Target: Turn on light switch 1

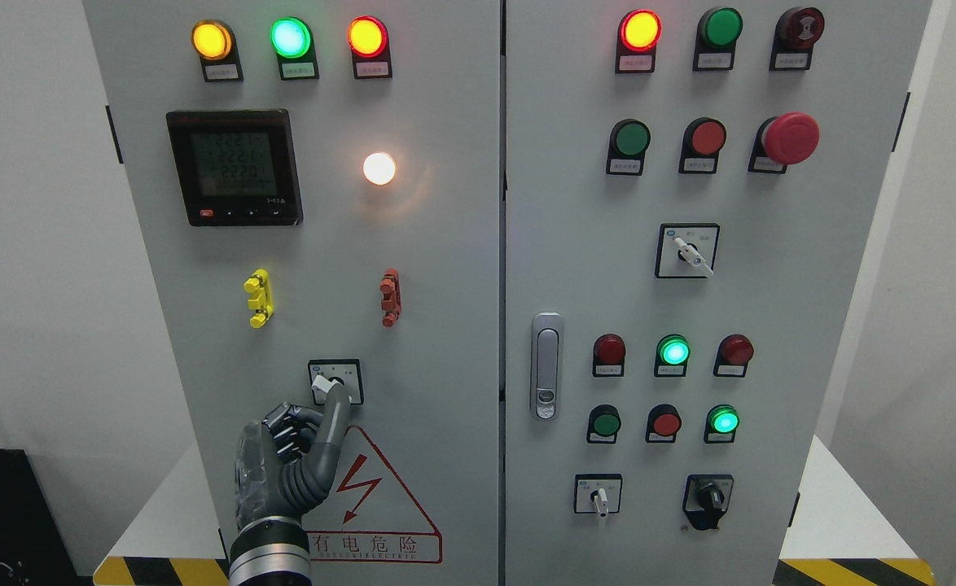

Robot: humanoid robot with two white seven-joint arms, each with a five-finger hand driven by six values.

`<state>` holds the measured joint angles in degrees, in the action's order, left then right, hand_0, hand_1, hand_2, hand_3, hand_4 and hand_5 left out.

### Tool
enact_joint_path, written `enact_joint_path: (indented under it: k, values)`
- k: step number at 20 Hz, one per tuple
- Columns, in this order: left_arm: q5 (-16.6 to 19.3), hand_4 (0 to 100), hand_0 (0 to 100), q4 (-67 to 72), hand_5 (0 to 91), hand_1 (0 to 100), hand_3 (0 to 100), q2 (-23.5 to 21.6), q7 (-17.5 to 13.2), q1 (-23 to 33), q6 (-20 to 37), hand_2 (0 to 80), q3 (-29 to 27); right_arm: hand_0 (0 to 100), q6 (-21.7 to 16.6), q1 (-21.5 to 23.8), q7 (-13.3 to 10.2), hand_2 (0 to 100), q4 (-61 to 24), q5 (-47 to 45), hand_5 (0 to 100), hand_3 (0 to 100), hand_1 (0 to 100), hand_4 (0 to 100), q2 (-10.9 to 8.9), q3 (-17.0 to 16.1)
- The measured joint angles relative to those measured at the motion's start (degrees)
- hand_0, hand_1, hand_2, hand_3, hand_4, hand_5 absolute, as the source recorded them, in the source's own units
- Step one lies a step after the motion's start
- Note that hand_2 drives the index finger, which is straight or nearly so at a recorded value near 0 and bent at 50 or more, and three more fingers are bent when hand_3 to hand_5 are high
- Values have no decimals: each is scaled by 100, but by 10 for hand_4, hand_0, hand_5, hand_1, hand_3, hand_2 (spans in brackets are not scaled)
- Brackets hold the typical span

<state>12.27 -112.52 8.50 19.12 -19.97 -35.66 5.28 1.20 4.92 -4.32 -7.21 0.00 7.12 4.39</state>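
Left hand (303,439), dark grey w/ jointed fingers, reaches up the grey metal cabinet door (445,268); one extended finger (333,415) touches the white lever of the small black-framed rotary switch (335,382), other fingers curled in, gripping nothing. Switch sits low on that door, just above the red triangular shock-warning sticker (376,500) and well below the glowing round white lamp (379,168).

Risks, as I judge them:
- single-finger contact, so it may slip off the lever before the switch clicks over
- push off-axis, so lever jams or only half-turns
- lamp is lit already; further turning could switch it back off.

Right hand not in view.
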Motion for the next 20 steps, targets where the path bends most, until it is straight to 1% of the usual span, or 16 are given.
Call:
enact_joint_path:
  k: [2, 4, 8, 10, 11, 12, 13, 14, 15, 16, 17, 18, 19, 20]
  values:
    - [1, 987, 163, -24, 869, 462, 1000, -9, -26, 108, 96, 718, -11, 0, 0, 0, 0, 0, 0, 0, 0, 0, 0, 0, 0, 0]
    - [2, 993, 165, -44, 870, 458, 1000, -23, -51, 244, 371, 729, -26, 0, 0, 0, 0, 0, 0, 0, 0, 0, 0, 0, 0, 0]
    - [2, 1000, 171, -75, 873, 433, 1000, -66, -78, 668, 1299, 740, -80, 0, 0, 0, 0, 0, 0, 0, 0, 0, 0, 0, 0, 0]
    - [0, 1000, 173, -84, 869, 408, 1000, -94, -163, 956, 1764, 743, -148, 0, 0, 0, 0, 0, 0, 0, 0, 0, 0, 0, 0, 0]
    - [-3, 1000, 173, -81, 866, 381, 1000, -110, -238, 1137, 1964, 745, -182, 0, 0, 0, 0, 0, -2, 0, 0, 0, 0, 0, 0, 0]
    - [-5, 1000, 170, -84, 862, 343, 1000, -125, -350, 1305, 2205, 742, -212, 0, 0, 0, 0, 0, -1, 0, 0, 0, 0, 0, 0, 0]
    - [-13, 1000, 168, -70, 860, 332, 1000, -146, -486, 1523, 2465, 739, -242, 0, 0, 0, 0, 0, -1, 0, 0, 0, 0, 0, 0, 0]
    - [-37, 1000, 154, -45, 847, 261, 1000, -167, -677, 1713, 2838, 700, -278, 0, 0, 0, 0, 0, 0, 0, 0, 0, 0, 0, 0, 0]
    - [-82, 1000, 145, 4, 822, 213, 1000, -195, -830, 1950, 3166, 636, -335, 0, 0, 0, 0, 0, 0, 0, 0, 0, 0, 0, 0, 0]
    - [-143, 982, 141, 75, 802, 196, 1000, -224, -991, 2165, 3537, 605, -397, 0, 0, 0, 0, 0, 0, 0, 0, 0, 0, 0, 0, 0]
    - [-209, 926, 134, 171, 732, 158, 903, -256, -1129, 2377, 3870, 526, -471, 0, 0, 0, 0, 0, 0, 0, 0, 0, 0, 0, 0, 0]
    - [-265, 910, 130, 271, 702, 143, 876, -284, -1259, 2540, 4181, 498, -543, 0, 0, 0, 0, 0, 0, 0, 0, 0, 0, 0, 0, 0]
    - [-321, 866, 124, 391, 645, 119, 805, -314, -1357, 2709, 4471, 435, -626, 0, 0, 0, 0, 0, 0, 0, 0, 0, 0, 0, 0, 0]
    - [-365, 822, 121, 542, 564, 103, 746, -353, -1443, 2852, 4683, 389, -708, 0, 0, 0, 0, 0, 0, 0, 0, 0, 0, 0, 0, 0]
